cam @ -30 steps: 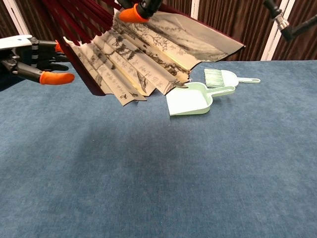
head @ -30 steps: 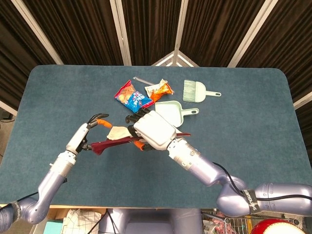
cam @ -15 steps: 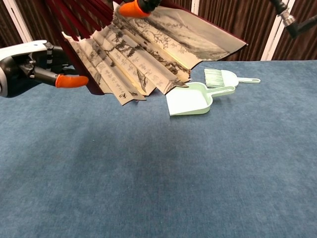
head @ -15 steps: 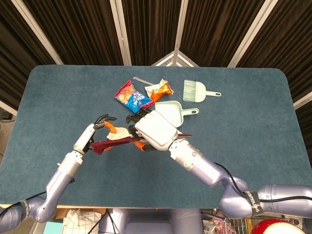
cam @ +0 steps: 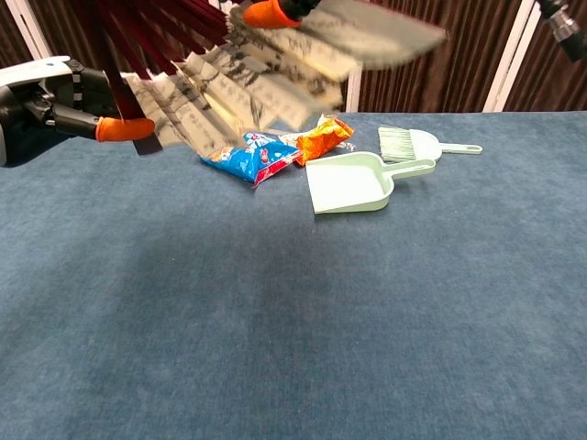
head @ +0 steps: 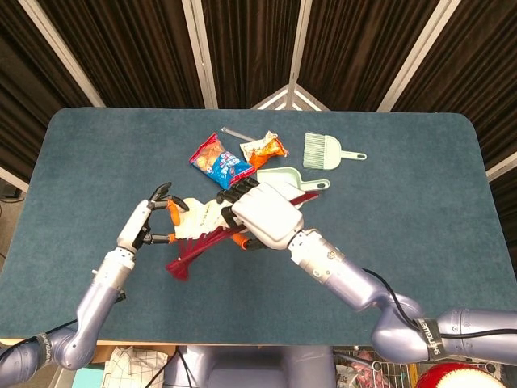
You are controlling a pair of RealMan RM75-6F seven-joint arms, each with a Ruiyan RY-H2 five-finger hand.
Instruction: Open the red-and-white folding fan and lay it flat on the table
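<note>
The folding fan (head: 196, 222) is partly spread and held above the table, its white painted paper toward the left and its dark red ribs running down to the pivot end at the lower left. My right hand (head: 262, 214) grips it from above and covers its right part. In the chest view the fan (cam: 275, 69) is blurred at the top, under an orange fingertip (cam: 271, 13) of the right hand. My left hand (head: 145, 222) has its fingers spread at the fan's left edge; in the chest view this left hand (cam: 46, 101) reaches a fingertip beside a red rib. Contact is unclear.
Behind the fan lie a mint dustpan (cam: 348, 183), a mint hand brush (cam: 413, 142), a blue snack bag (cam: 252, 156) and an orange snack bag (cam: 321, 137). A thin pen-like stick (head: 236, 131) lies further back.
The right hand has lifted and swung the fan, so its pivot end now points down to the lower left. The left hand is still at the fan's left edge. The snack bags are uncovered in the chest view.
</note>
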